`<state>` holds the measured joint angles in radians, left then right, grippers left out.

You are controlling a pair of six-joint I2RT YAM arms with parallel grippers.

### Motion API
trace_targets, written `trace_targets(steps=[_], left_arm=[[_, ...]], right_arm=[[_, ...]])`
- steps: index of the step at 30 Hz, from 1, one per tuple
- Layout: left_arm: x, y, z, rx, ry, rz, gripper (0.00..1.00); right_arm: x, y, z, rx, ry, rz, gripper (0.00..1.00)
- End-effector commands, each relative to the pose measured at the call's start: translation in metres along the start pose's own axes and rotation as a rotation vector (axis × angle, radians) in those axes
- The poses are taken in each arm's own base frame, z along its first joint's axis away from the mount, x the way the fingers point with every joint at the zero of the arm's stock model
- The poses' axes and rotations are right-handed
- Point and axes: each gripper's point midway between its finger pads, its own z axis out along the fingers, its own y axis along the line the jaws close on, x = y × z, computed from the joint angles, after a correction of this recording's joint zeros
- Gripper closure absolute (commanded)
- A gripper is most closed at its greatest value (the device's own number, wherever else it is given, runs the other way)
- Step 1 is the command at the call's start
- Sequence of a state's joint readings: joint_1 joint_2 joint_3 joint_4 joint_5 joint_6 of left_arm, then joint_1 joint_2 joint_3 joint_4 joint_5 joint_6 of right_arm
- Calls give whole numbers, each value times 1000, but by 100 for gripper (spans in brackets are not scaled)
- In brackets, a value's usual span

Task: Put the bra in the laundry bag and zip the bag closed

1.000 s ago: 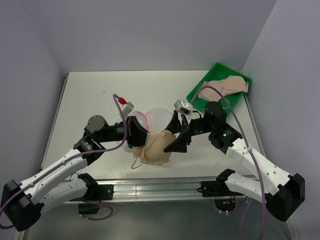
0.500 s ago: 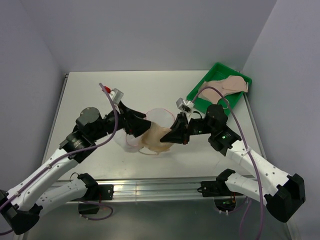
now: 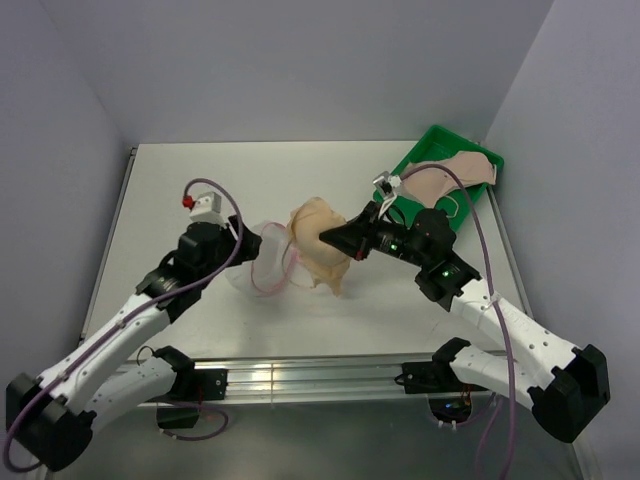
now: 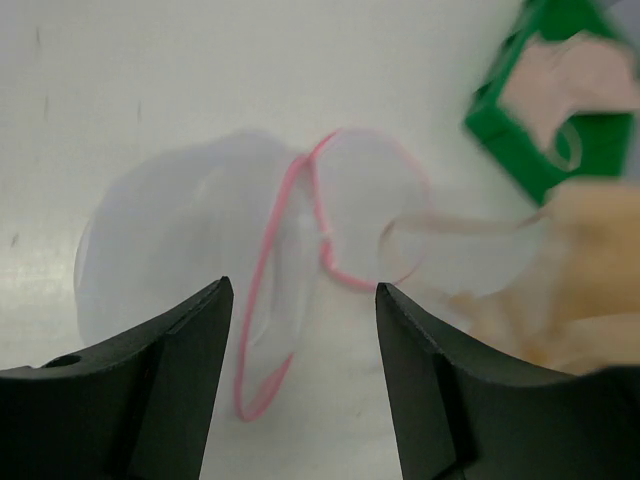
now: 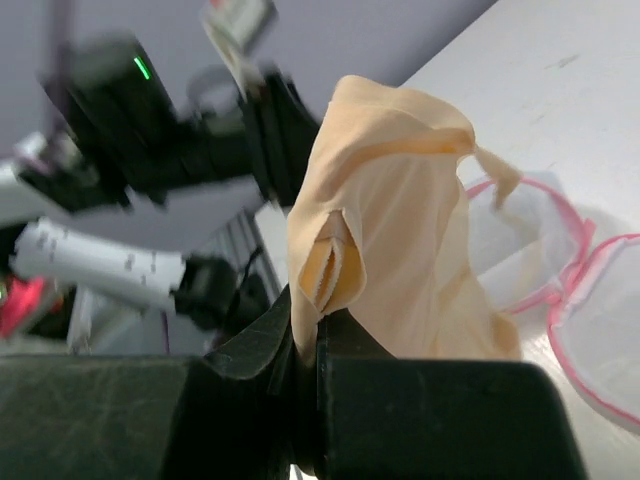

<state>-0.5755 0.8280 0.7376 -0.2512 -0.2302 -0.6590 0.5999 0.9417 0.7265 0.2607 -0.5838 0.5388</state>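
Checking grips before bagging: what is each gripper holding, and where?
The right gripper pinches the bra by a fold of fabric; the left gripper holds nothing.

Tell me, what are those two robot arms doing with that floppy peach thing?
They are packing laundry. The right claw is pinched shut on the bra and holds it up over the table. Beside it, the laundry bag lies unzipped on the table, its pink rim spread open. The left claw hangs open just over the bag, holding nothing. The bra is not in the bag yet.
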Motion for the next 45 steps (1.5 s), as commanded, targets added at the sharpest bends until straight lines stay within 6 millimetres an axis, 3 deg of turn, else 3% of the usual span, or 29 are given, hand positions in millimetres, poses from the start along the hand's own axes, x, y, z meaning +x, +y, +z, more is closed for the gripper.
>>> trace_targets(steps=[1, 6, 9, 12, 13, 15, 17, 19, 22, 23, 29, 34, 41, 45], left_arm=[[32, 18, 26, -59, 71, -4, 34], [50, 19, 55, -58, 108, 12, 35], [58, 28, 63, -94, 110, 20, 47], [65, 37, 69, -111, 99, 20, 65], [66, 36, 70, -106, 99, 18, 86], [74, 30, 70, -59, 117, -2, 100], [68, 9, 69, 49, 89, -39, 100], [70, 1, 66, 106, 82, -84, 100], [60, -16, 58, 200, 37, -150, 100], [50, -23, 53, 241, -3, -170, 100], [57, -11, 43, 241, -43, -279, 100], [62, -2, 42, 237, -67, -313, 100], [58, -5, 39, 263, -82, -318, 100], [54, -6, 36, 265, -91, -320, 100]], right_arm=[[-58, -2, 10, 65, -234, 82, 100], [-85, -11, 14, 128, -391, 161, 100], [-93, -16, 16, 150, -445, 192, 100], [-99, -16, 19, 154, -493, 221, 100], [-100, -17, 22, 153, -500, 226, 100], [-108, -14, 26, 149, -529, 252, 100], [-112, -11, 35, 137, -549, 266, 100], [-121, -14, 39, 155, -598, 276, 100], [-115, -19, 48, 186, -621, 296, 100], [-109, -23, 53, 205, -609, 303, 100], [-52, -56, 74, 284, -562, 374, 100], [6, -67, 89, 322, -463, 395, 100], [84, -85, 87, 367, -305, 406, 100], [99, -86, 79, 387, -270, 367, 100]])
